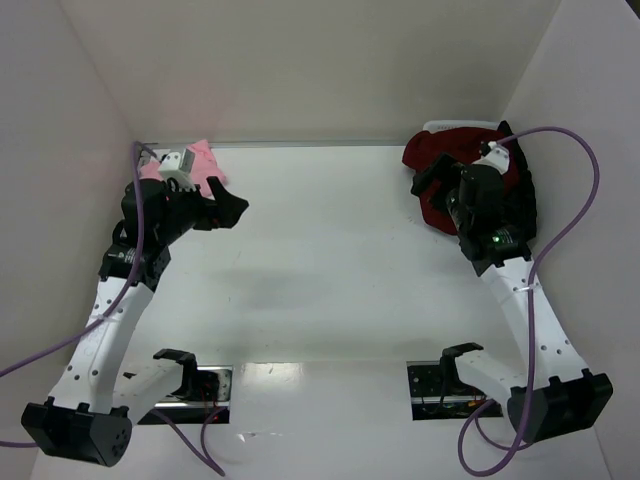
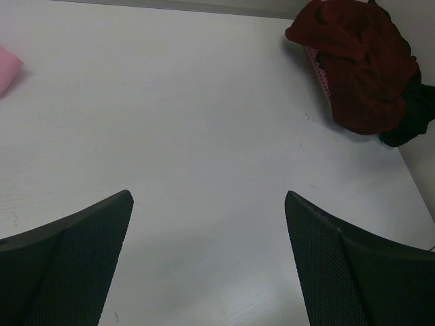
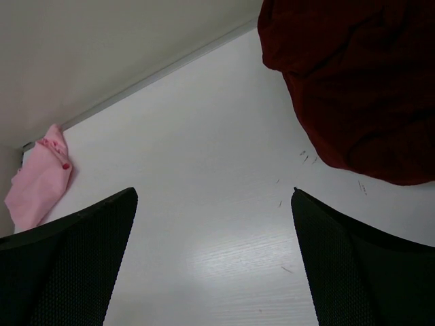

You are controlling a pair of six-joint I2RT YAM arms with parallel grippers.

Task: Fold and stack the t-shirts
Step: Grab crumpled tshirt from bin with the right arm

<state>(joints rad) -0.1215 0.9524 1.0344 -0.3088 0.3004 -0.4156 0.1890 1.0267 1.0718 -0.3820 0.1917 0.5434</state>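
The white tabletop (image 1: 330,250), boxed by walls on three sides, leaves open room through its middle. A crumpled maroon t-shirt (image 1: 430,160) is heaped at 1 o'clock, just beside the right gripper (image 3: 214,193), whose jaws stand apart. The black t-shirt (image 2: 411,115) touches the heap. The soft pink t-shirt (image 1: 205,158) lies at 11 o'clock, near the left gripper (image 2: 208,194), whose jaws are likewise spread.

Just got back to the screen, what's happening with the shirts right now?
Nothing is being handled. The left gripper and right gripper are both open and empty above the table. The pink t-shirt lies in the far left corner, near the left arm. The maroon t-shirt is heaped in the far right corner over a mesh basket, with black cloth showing beneath it. No folded stack is in view.
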